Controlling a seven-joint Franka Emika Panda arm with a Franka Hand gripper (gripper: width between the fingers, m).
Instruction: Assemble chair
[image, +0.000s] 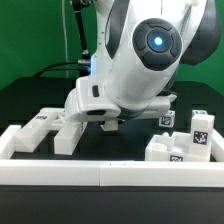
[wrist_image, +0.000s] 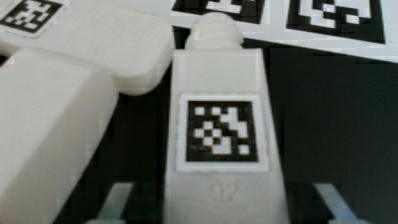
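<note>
The chair lies in loose white tagged parts. In the wrist view a long white bar (wrist_image: 217, 110) with a black-and-white tag on its top face lies on the black table, between my gripper (wrist_image: 221, 206) fingers. One fingertip (wrist_image: 114, 200) and the other stand on either side of the bar, and the gripper is closed on it. A bigger blocky white part (wrist_image: 71, 95) lies right beside the bar. In the exterior view the arm (image: 140, 60) hides most of the gripper and the bar.
Blocky white parts (image: 48, 128) sit at the exterior view's left, and tagged white parts (image: 180, 145) at its right. A long low white rail (image: 110, 172) runs along the front. A flat white piece with tags (wrist_image: 294, 15) lies beyond the bar's tip.
</note>
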